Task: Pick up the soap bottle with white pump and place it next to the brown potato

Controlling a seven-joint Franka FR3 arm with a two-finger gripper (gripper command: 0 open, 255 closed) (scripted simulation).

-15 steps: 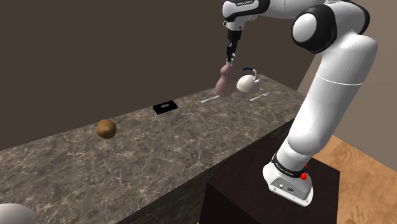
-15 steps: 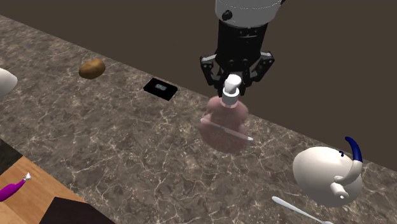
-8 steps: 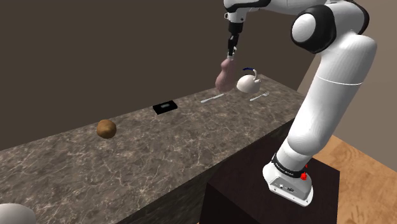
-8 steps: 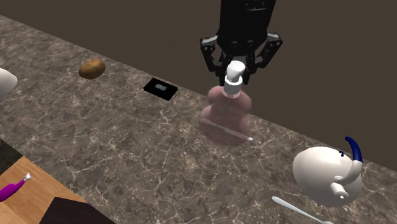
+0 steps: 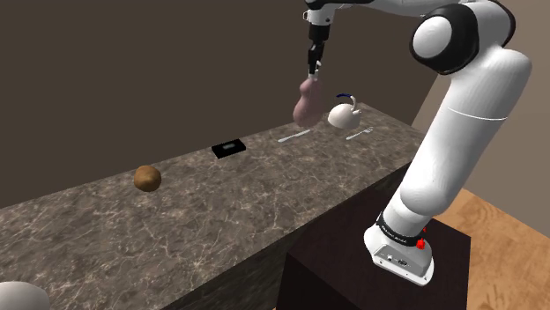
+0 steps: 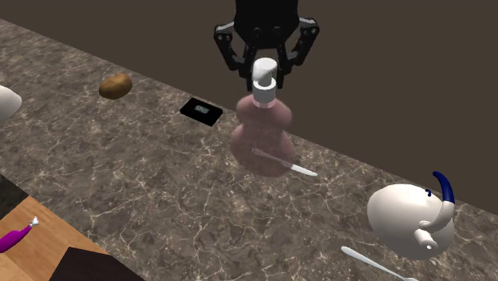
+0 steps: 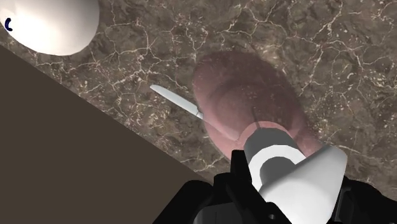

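Lift is done: soap bottle (image 6: 261, 137), clamped by its white pump (image 6: 264, 77), hangs below the tool (image 6: 266, 67), higher off the counter (image 6: 144, 187) and shifted toward the potato (image 6: 116, 85), still well apart.

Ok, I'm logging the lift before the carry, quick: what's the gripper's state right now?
gripper: closed on the soap bottle, clasping its white pump; the bottle hangs above the counter.

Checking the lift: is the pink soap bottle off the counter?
Off: the translucent pink bottle hangs by its white pump from the black gripper.
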